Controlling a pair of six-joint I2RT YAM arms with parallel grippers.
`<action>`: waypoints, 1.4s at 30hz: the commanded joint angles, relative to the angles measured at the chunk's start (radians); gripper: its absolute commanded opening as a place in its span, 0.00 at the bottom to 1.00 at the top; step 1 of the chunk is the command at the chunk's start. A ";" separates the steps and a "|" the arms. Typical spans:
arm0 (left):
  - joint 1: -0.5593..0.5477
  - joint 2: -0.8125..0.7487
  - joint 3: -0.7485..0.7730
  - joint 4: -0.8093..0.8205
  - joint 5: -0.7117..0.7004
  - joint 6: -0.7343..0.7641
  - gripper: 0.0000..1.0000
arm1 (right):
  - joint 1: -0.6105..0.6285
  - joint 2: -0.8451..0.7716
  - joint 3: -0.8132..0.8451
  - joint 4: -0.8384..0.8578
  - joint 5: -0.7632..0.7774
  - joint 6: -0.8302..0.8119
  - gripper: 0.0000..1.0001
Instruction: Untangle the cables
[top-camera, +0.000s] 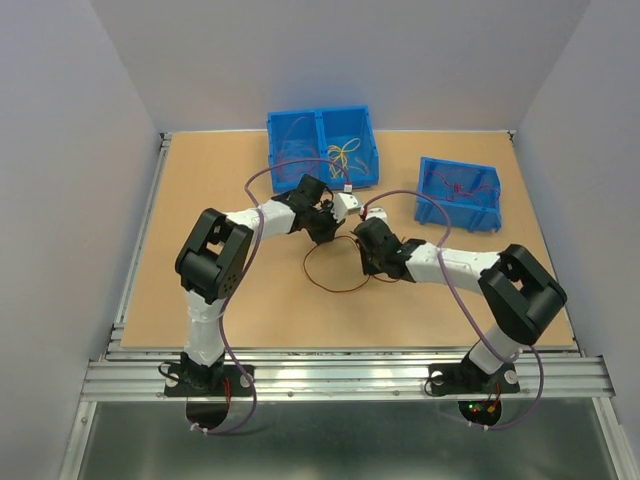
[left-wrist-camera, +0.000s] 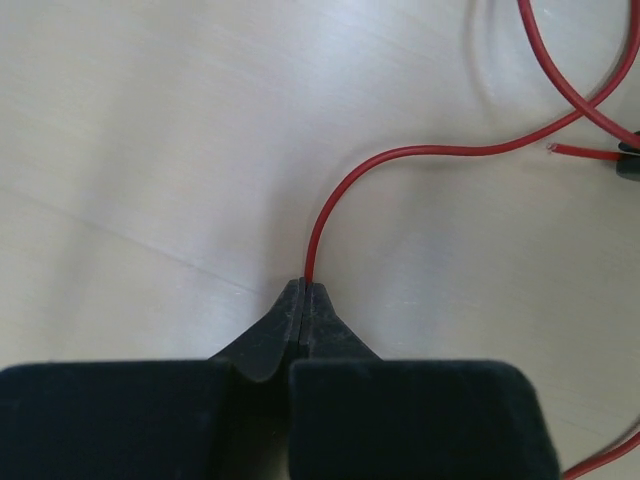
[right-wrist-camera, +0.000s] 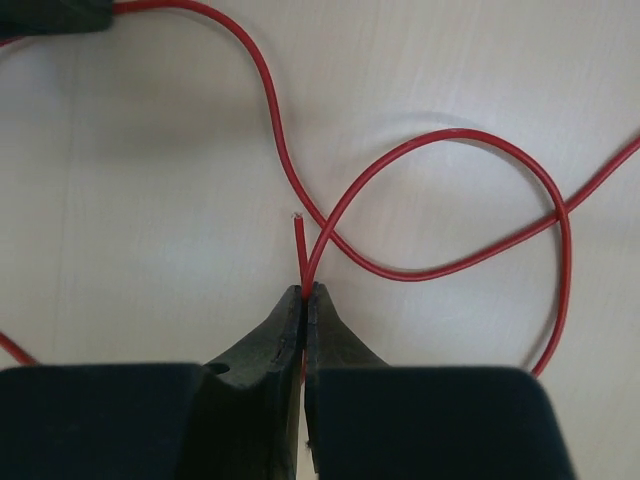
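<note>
Red cables (top-camera: 322, 282) lie looped on the tan table between both arms. In the left wrist view a red cable (left-wrist-camera: 400, 156) runs up out of my left gripper (left-wrist-camera: 304, 285), whose jaws are shut on it. My right gripper (right-wrist-camera: 303, 290) is shut on a red cable (right-wrist-camera: 340, 215) near its cut end; the strand curls into a loop (right-wrist-camera: 520, 160) that crosses itself just ahead of the jaws. From above, the left gripper (top-camera: 338, 215) and right gripper (top-camera: 362, 237) sit close together above the loop.
A double blue bin (top-camera: 322, 147) at the back holds yellow and other thin wires (top-camera: 345, 155). A smaller blue bin (top-camera: 460, 192) at the back right holds red wires. The table's metal rails (top-camera: 340, 372) run along the near edge.
</note>
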 joint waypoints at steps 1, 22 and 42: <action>-0.019 -0.039 -0.001 -0.070 0.098 0.034 0.00 | 0.007 -0.118 -0.054 0.097 -0.012 -0.032 0.00; -0.047 -0.042 0.003 -0.141 0.210 0.117 0.00 | 0.006 -0.051 -0.068 0.166 -0.054 -0.098 0.74; -0.009 -0.044 0.032 -0.181 0.289 0.117 0.00 | 0.050 0.050 -0.048 0.146 -0.099 -0.069 0.43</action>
